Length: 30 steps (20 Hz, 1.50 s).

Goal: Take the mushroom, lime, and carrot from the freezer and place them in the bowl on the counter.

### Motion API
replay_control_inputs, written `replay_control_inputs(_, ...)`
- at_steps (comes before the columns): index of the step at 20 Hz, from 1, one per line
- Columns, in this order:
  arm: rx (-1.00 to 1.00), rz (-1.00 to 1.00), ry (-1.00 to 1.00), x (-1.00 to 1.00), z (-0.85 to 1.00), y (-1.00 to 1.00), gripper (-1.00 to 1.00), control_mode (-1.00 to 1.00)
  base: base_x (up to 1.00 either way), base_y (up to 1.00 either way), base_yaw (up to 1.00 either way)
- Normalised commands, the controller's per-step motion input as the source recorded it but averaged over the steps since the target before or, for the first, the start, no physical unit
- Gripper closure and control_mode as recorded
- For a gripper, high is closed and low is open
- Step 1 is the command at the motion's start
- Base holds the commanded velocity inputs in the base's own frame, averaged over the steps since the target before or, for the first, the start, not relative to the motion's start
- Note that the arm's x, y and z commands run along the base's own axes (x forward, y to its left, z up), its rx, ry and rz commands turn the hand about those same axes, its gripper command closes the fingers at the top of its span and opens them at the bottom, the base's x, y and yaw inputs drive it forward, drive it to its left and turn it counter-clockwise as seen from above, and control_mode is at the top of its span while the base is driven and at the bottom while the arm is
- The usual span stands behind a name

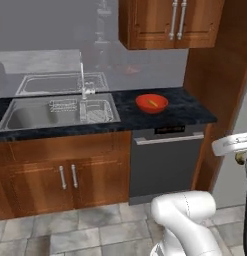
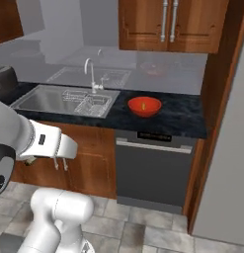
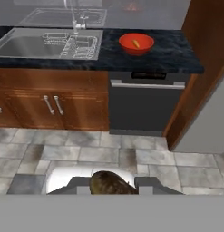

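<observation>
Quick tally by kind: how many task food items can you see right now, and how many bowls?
Carrot, in the bowl: 1
Mushroom, a brownish lump between the gripper fingers: 1
Bowl, red, on the counter: 1
Total: 3

Carrot [image 3: 136,44] in bowl [image 3: 136,46] on counter [image 3: 177,56], right of sink [image 3: 31,46].

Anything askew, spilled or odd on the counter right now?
Nothing stands out. The bowl sits upright on the counter with the carrot inside, and nothing is spilled. The tool holds a brownish lump, likely the mushroom.
</observation>
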Motion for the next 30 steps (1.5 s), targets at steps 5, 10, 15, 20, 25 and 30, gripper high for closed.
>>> replay_control_inputs(5, 0.00, 0.00, 0.00, 0.00, 0.00, 0.00, 1.00, 1.00, -0.01, 0.99, 0.00)
replay_control_inputs(10, 0.00, 0.00, 0.00, 0.00, 0.00, 0.00, 1.00, 1.00, 0.42, 0.36, -0.10)
replay_control_inputs(15, 0.00, 0.00, 0.00, 0.00, 0.00, 0.00, 1.00, 1.00, 0.63, -0.29, -0.11)
replay_control_inputs(20, 0.00, 0.00, 0.00, 0.00, 0.00, 0.00, 1.00, 1.00, 0.52, -0.65, -0.05)
replay_control_inputs(25, 0.00, 0.00, 0.00, 0.00, 0.00, 0.00, 1.00, 1.00, 0.44, -0.77, -0.01)
replay_control_inputs(30, 0.00, 0.00, 0.00, 0.00, 0.00, 0.00, 1.00, 1.00, 0.45, -0.55, 0.00)
